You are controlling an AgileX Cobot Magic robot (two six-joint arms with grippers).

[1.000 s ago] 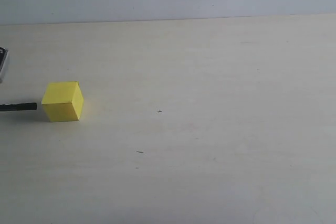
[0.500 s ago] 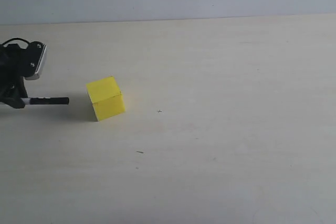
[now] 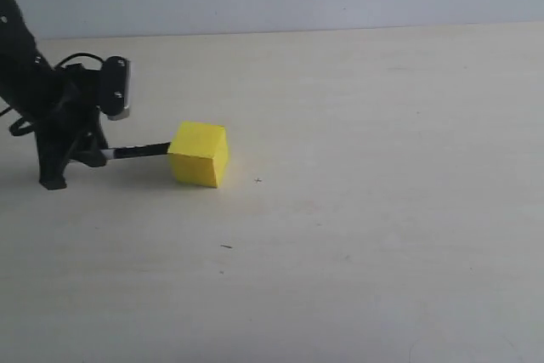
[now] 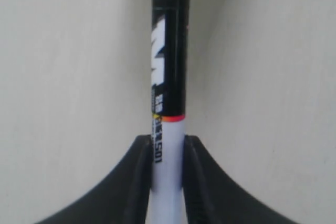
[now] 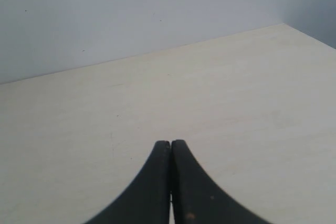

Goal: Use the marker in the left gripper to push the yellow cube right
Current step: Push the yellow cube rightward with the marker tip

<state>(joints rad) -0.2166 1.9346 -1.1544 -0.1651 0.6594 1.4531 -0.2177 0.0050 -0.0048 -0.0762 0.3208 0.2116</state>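
Exterior view: left hand point(image 3: 100, 155), clamped on the marker point(image 3: 140, 151), presses its tip against the cube point(image 3: 199, 155), left of centre on the counter point(image 3: 365, 210). The push looks mid-stroke; next, drive straight right, tip centred so the cube won't spin. Right hand point(image 5: 170, 153) is pinched together, empty.

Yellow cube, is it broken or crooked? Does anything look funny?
Nothing stands out. The yellow cube sits flat and undamaged on the table, with the tip of the marker against its side.
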